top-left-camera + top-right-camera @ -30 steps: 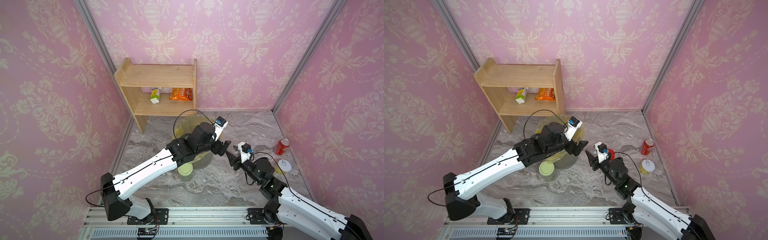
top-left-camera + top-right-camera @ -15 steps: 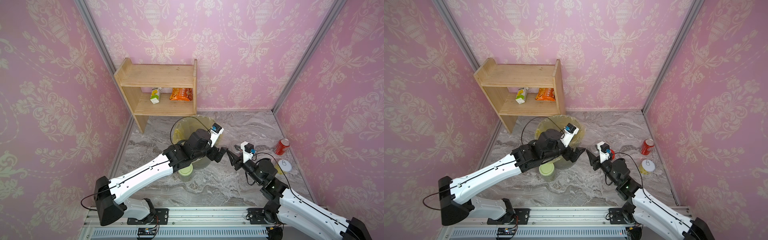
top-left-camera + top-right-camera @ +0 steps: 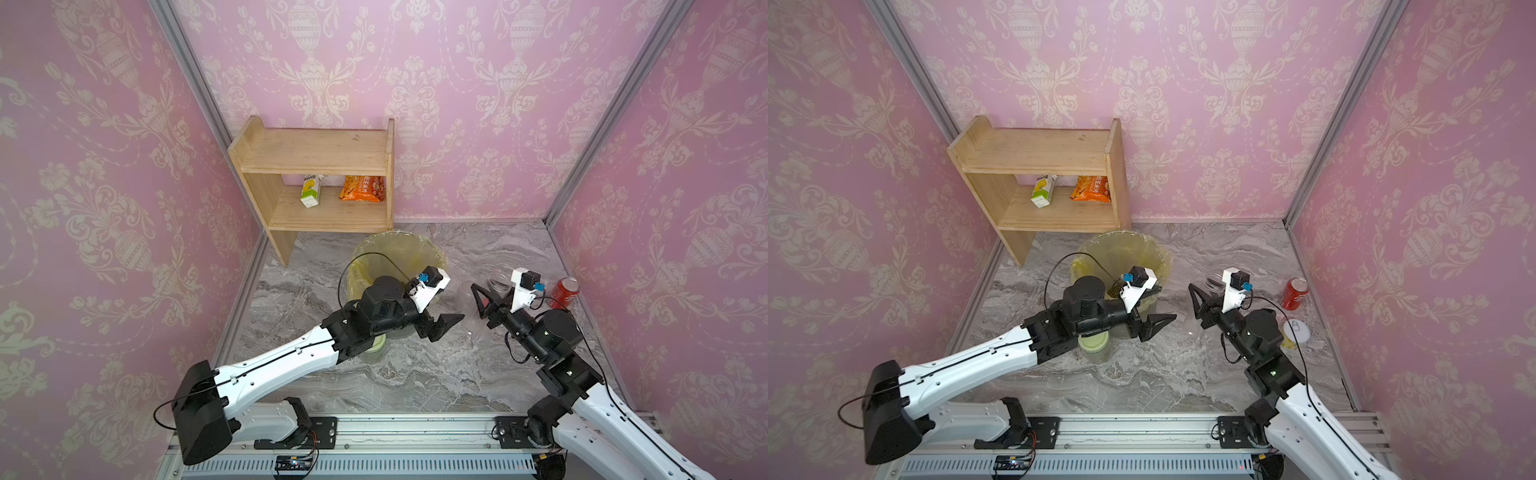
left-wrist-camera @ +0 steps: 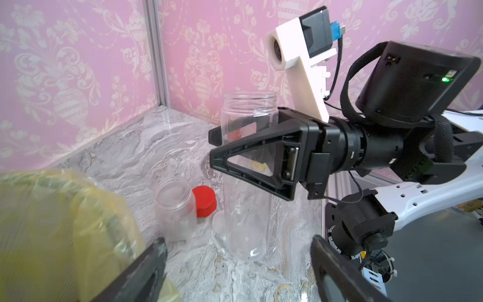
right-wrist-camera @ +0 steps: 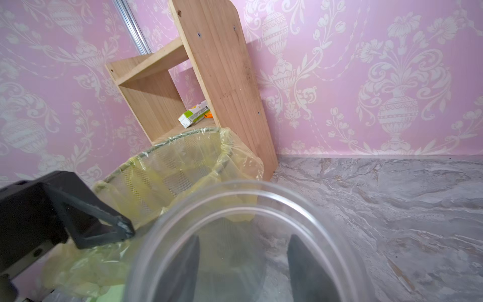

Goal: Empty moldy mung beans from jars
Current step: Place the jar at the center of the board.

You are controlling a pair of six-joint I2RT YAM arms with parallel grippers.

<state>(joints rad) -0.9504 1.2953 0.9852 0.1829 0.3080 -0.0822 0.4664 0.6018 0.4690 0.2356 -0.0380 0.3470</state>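
A mesh bin (image 3: pixel 415 249) lined with a yellow bag stands in front of the wooden shelf (image 3: pixel 316 153), which holds one carton (image 3: pixel 311 195) and one snack bag (image 3: pixel 361 189). One red soda can (image 3: pixel 565 291) and one yellow tin (image 3: pixel 1296 332) sit near the right wall. The left arm's wrist covers part of the bin and part of the squat jar (image 3: pixel 1094 343), which has its pale-green lid on and stands just beside the bin.

The left gripper (image 3: pixel 449 328) hangs open and empty, pointing toward the tall jar (image 4: pixel 245 222). That jar is upright, long axis vertical, open mouth up and empty, with the right gripper (image 4: pixel 217 146) clamped round its middle. Behind it the small jar (image 4: pixel 175 209) stands upright, open and empty. One red lid (image 4: pixel 205 201) lies just beside the small jar and one whitish lid (image 4: pixel 216 222) lies near. In all there are three jars and two loose lids.
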